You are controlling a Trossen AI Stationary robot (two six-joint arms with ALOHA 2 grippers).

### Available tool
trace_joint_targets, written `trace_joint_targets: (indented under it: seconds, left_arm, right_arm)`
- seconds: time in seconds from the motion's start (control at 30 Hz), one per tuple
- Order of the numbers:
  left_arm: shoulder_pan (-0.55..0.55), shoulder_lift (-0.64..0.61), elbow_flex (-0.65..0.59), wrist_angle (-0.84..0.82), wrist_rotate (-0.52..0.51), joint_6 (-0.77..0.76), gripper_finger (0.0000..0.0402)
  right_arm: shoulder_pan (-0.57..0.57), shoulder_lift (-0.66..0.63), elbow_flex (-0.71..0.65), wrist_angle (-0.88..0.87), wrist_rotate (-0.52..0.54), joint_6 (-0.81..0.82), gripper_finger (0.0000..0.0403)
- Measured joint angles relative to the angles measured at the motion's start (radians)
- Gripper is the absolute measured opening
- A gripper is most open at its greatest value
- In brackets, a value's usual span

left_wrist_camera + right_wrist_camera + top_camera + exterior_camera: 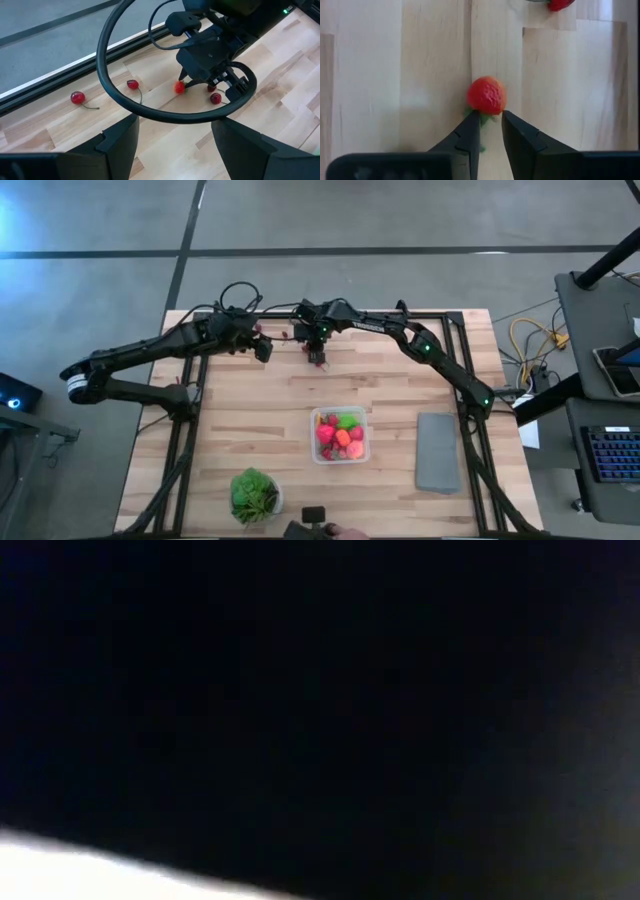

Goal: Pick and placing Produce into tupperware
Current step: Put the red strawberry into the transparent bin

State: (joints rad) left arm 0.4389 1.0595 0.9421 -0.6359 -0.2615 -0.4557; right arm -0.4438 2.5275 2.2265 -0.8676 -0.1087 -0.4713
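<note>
The clear tupperware (340,436) sits near the table's middle and holds red, orange and lime-green produce. Loose cherries (77,97) (132,85) (215,98) and a red strawberry (180,88) lie by the far edge. My right gripper (491,114) is down at the strawberry (486,95), its fingers drawn close together at the fruit's green leafy end. My left gripper (172,132) hovers open a little to the left of it (262,348), touching nothing. The low view is dark and shows nothing. My right gripper pinches the strawberry by its green leafy end (490,118), only at the free ends of the fingertips (472,125). The red body sticks out beyond the tips. In the left wrist view the strawberry looks to be down on the wood.
A flat grey slab (437,452) lies right of the tupperware. A leafy plant in a white bowl (255,495) stands near the near edge. A black cable loop (115,95) hangs in front of the left wrist camera. A person's hand (335,532) shows at the near edge.
</note>
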Motion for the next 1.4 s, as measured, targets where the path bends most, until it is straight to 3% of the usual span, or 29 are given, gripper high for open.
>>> trace_joint_targets:
  seconds: [0.43,0.6,0.83,1.0,1.4]
  left_arm:
    - [0.000,0.000,-0.002,0.000,-0.001,0.000,0.0235]
    - [0.000,0.000,-0.005,0.000,-0.001,-0.003,0.0235]
    - [0.000,0.000,-0.011,0.005,-0.001,-0.004,0.0235]
    - [0.000,0.000,-0.011,0.026,-0.001,-0.004,0.0235]
    - [0.000,0.000,-0.013,0.034,0.000,0.000,0.0235]
  right_arm:
    - [0.001,0.001,0.017,0.002,0.038,0.104,0.0091]
    - [0.001,0.001,0.067,-0.031,0.066,0.176,0.0144]
    - [0.003,0.001,0.082,-0.041,0.069,0.140,0.0233]
    - [0.005,0.005,0.063,-0.029,0.069,0.119,0.0269]
    - [0.016,0.011,0.054,0.013,0.058,0.113,0.0264]
